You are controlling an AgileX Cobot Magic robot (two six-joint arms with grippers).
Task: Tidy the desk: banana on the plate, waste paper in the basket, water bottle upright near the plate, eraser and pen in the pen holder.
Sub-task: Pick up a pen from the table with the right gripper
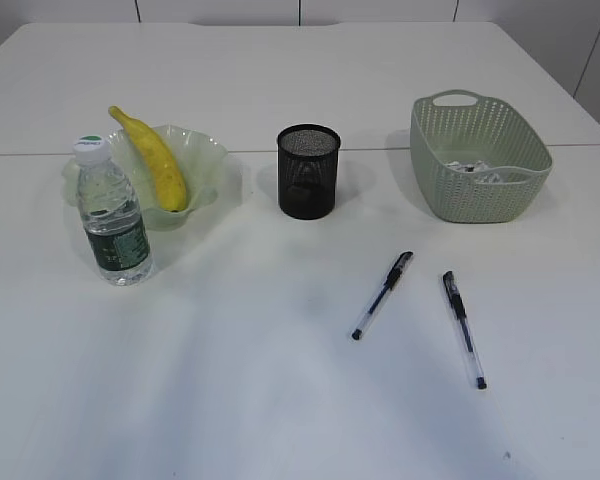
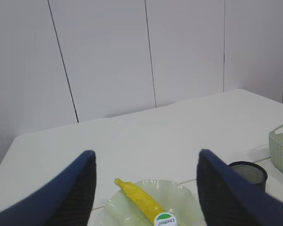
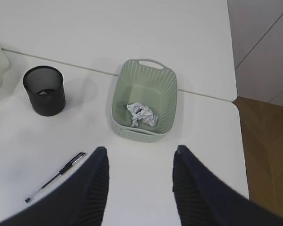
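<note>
Exterior view: banana (image 1: pixel 158 160), bottle (image 1: pixel 113 215), paper (image 3: pixel 141 115) done, both hands open and empty, next grab nearer pen (image 1: pixel 383 295) for holder (image 1: pixel 308 171).

Matt white worktop (image 1: pixel 280 400); black metal mesh pen holder (image 1: pixel 308 171); woven-look green plastic basket (image 1: pixel 477 155); crumpled waste paper (image 3: pixel 142 114); clear glossy plastic water bottle (image 1: pixel 113 214).

Light: bright, even, diffuse, from above | Shadows: soft, faint; pen holder (image 1: pixel 308 171) and basket (image 1: pixel 477 155) cast pale ones on the white table (image 1: pixel 280 400), bottle (image 1: pixel 113 212) shadow toward 3 o'clock | Glare: none, table near washed-out | Focus: exterior sharp; wrist views soft, pincer fingers (image 2: pixel 75 193) blurred at 6 o'clock edge | Distortion: slight.
</note>
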